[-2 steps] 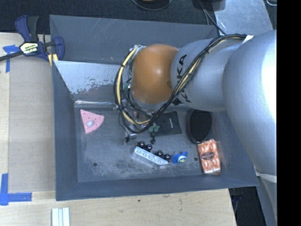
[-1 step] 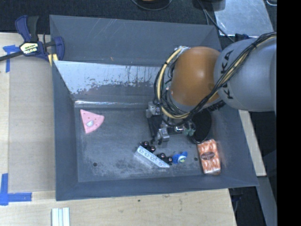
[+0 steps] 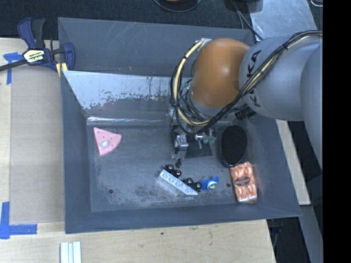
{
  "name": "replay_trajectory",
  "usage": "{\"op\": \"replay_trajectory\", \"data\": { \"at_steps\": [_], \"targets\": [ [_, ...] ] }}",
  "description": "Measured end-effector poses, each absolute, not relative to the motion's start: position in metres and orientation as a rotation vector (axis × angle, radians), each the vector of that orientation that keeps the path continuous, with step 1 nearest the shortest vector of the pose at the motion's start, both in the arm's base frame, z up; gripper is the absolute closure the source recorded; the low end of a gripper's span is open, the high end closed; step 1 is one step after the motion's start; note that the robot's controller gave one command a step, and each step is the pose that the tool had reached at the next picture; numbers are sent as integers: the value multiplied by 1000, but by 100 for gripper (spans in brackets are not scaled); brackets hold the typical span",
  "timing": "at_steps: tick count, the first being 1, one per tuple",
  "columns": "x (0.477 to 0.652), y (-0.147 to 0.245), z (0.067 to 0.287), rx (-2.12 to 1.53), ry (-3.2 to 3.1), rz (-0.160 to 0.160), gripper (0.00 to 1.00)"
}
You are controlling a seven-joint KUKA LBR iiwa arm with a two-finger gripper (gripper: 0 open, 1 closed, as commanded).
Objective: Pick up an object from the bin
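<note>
Below the arm (image 3: pixel 219 81), grey strip (image 3: pixel 176 183) slants down-right.

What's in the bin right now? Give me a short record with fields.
tool: low over the middle of the bin
nearest thing: white strip with black dots, flat on the floor, just below the tool in the view
beside the strip: small blue piece
right side: black oval; orange patterned block
left side: pink triangle, alone

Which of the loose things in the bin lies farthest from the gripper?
The pink triangular piece, alone at the left of the bin. The black oval, orange block, blue bit and grey strip all lie near the gripper.
</note>
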State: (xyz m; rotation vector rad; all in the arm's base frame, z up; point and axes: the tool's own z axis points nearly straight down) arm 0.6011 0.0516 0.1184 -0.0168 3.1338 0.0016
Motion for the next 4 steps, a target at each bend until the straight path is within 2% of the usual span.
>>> {"op": "replay_trajectory", "data": {
  "at_steps": [1, 2, 3, 4],
  "targets": [
    [613, 25, 92, -357, 3117, 0, 0],
    [613, 3, 108, -91, 3128, 2, 0],
    [626, 0, 72, -308, 3115, 1, 100],
    [626, 0, 72, -308, 3115, 1, 100]
  ]
}}
